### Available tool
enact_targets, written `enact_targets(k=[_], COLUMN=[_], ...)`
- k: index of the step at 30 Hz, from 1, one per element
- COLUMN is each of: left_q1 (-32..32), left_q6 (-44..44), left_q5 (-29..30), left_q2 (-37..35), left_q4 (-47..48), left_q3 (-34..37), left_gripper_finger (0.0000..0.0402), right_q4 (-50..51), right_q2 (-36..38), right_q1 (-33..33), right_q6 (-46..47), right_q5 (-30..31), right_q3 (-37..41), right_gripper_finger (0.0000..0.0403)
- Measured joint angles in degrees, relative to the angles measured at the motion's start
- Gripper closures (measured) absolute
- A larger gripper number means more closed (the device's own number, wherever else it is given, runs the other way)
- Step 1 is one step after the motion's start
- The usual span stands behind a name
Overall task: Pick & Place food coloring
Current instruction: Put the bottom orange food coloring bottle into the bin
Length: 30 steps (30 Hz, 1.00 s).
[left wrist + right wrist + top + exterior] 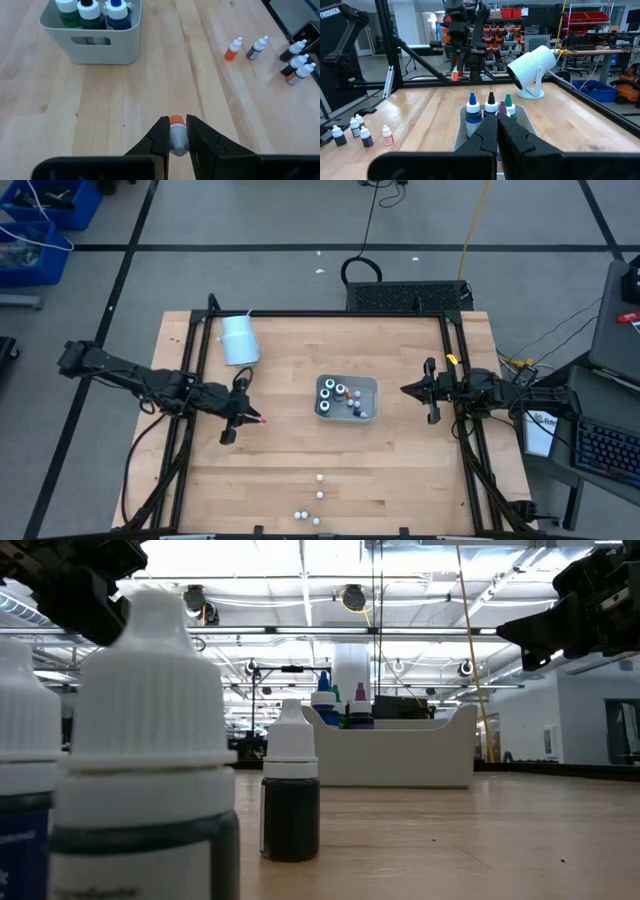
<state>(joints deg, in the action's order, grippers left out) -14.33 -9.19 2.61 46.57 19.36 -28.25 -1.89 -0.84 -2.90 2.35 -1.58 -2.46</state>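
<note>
Left wrist view: white-capped orange bottle (177,134) pinched between the left gripper (177,137) fingers, cap end back toward the gripper.
Grip: narrow, clamped across the bottle's body, probably to leave the orange end free for lowering into the bin.
Bottle axis: runs along the fingers, cap pointing back toward the gripper; tilted with the orange end down, not upright.
High view: left gripper (243,412) over bare table (400,470), left of the bin (372,385) and well apart from it; orange speck at its tip.
Bin: holds several bottles standing upright, caps up, packed together, likely the drop-off.
Loose bottles: small group (318,498) near the front edge, standing apart from each other, not yet collected; in the low view one dark bottle (290,785) upright, cap up.
Right gripper (405,390): fully closed on nothing, parked just right of the bin, pointing at it; appears to wait.
White lamp-like object (240,340): far left of the table, clear of the work.
Judgement: carry step in hand; bottle would need tipping upright before release.
</note>
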Motion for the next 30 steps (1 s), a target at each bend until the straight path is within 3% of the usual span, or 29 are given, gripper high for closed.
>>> enact_targets(k=[7, 15, 19, 24, 30], left_q1=[0.0, 0.0, 0.9, 1.6, 3.0], left_q6=[-0.4, -1.5, -2.6, -0.4, 4.1], left_q5=[0.0, 0.4, 0.5, 0.4, 0.5], left_q2=[0.0, 0.0, 2.4, 10.6, 22.7], left_q4=[-3.6, -21.0, -23.3, -19.2, -9.2], left_q3=[-0.2, -0.4, -1.7, -10.4, -26.5], left_gripper_finger=[0.0351, 0.0351, 0.0351, 0.0351, 0.035], right_q4=[0.0, 0.0, 0.0, 0.0, 0.0], right_q2=[0.0, 0.0, 0.0, 0.0, 0.0], right_q1=[0.0, 0.0, 0.0, 0.0, 0.0], right_q6=[0.0, 0.0, 0.0, 0.0, 0.0], right_q5=[0.0, 0.0, 0.0, 0.0, 0.0], right_q3=[0.0, 0.0, 0.0, 0.0, 0.0], right_gripper_finger=[0.0403, 0.0403, 0.0403, 0.0403, 0.0403])
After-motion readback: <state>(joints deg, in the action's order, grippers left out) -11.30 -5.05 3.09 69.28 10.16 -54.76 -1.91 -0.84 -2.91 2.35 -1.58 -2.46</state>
